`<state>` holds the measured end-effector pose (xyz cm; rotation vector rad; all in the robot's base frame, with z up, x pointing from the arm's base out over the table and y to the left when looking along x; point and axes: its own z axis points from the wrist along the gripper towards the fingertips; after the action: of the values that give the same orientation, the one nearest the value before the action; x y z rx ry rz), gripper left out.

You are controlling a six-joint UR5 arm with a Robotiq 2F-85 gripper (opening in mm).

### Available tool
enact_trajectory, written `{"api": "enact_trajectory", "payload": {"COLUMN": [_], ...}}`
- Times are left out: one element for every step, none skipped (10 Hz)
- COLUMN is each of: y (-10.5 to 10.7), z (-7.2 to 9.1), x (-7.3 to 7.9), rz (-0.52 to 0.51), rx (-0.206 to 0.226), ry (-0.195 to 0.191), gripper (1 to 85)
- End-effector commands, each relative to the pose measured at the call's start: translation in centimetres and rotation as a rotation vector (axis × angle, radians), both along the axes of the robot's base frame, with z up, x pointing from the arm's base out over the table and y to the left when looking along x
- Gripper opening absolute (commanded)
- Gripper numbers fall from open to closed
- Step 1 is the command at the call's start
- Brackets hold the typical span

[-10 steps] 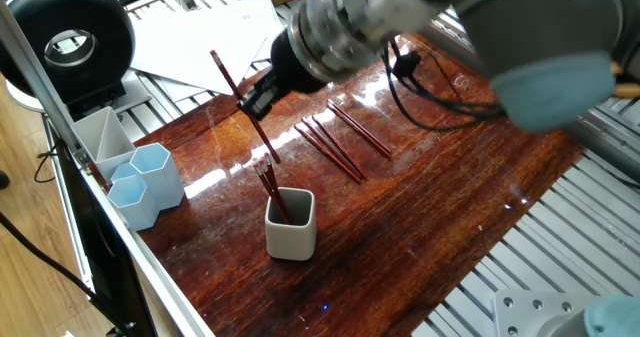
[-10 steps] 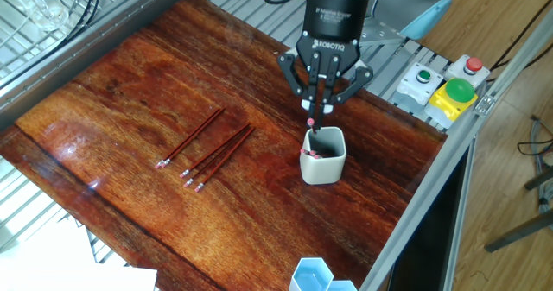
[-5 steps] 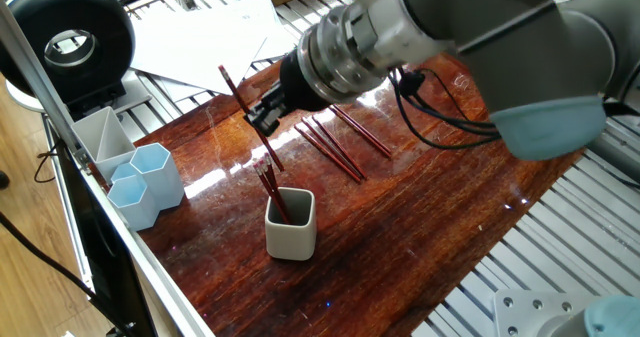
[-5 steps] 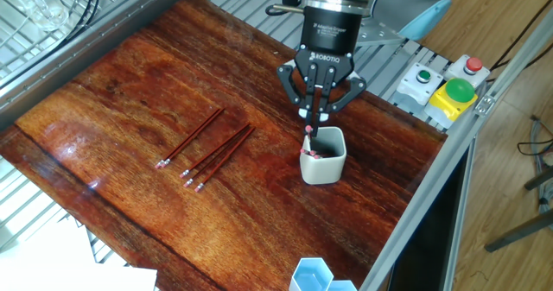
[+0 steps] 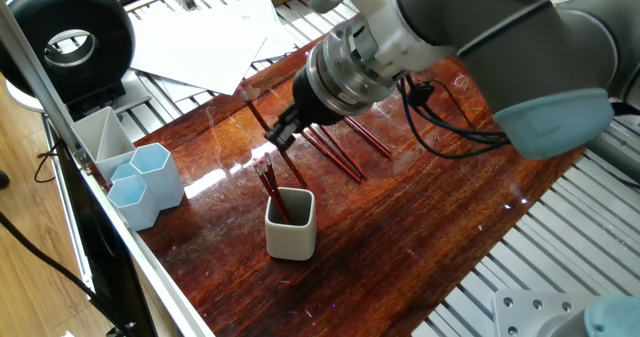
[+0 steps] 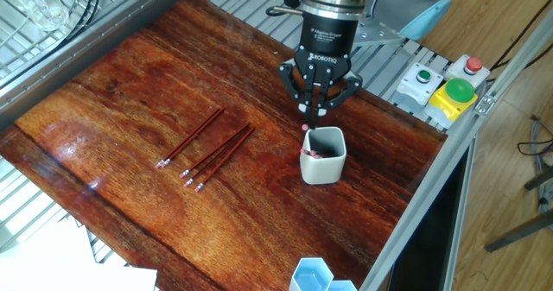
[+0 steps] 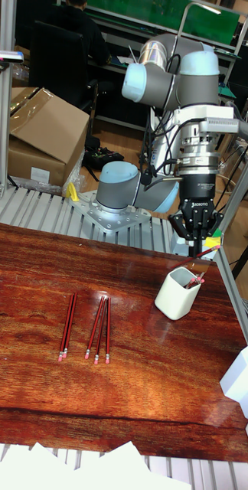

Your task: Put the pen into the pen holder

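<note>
While the black two-finger gripper (image 6: 317,111) hangs just above and a little behind the off-white rounded-square pen holder (image 6: 323,156), its fingers stand closed on a thin dark-red pen (image 5: 262,125) with a pink end. That pen runs steeply, its upper end leaning away from the cup and its lower end close over the cup's rim; whether the tip is already inside the mouth cannot be told. Several like red pens (image 5: 270,191) already lean in the holder. Five more red pens (image 7: 89,328) lie flat on the glossy reddish wooden tabletop (image 6: 130,92), well apart from the cup. Judging by this, the opening lies just below and forward of the gripper along the pen's axis.
</note>
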<state>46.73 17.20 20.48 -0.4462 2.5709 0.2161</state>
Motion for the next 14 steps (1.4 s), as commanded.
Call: {"api": "enact_trajectory", "payload": {"y": [0.1,0.4,0.4,0.6,0.8,1.1,1.3,1.7,1.7,1.8,1.7,1.6,1.9,2.0], "z": [-0.2,0.0,0.2,0.5,0.6,1.0,1.2,1.5,1.8,2.0,2.0,1.7,1.5,1.3], "x": [-0.7,-0.4,-0.1,0.3,0.5,0.8,1.1,1.4,1.7,2.0,2.1,2.2,2.3,2.2], "rz": [-0.003,-0.003,-0.006,-0.003,0.0,-0.002,-0.004,-0.019,-0.029,-0.034,-0.033,-0.029,-0.017,-0.012], "rx": [0.01,0.023,0.029,0.033,0.044,0.057,0.067,0.096,0.105,0.11,0.106,0.103,0.127,0.131], "ry": [0.032,0.016,0.002,-0.014,-0.023,-0.041,-0.053,-0.061,-0.074,-0.087,-0.092,-0.093,-0.104,-0.106], "gripper": [1.0,1.0,1.0,1.0,1.0,1.0,1.0,1.0,1.0,1.0,1.0,1.0,1.0,1.0]}}
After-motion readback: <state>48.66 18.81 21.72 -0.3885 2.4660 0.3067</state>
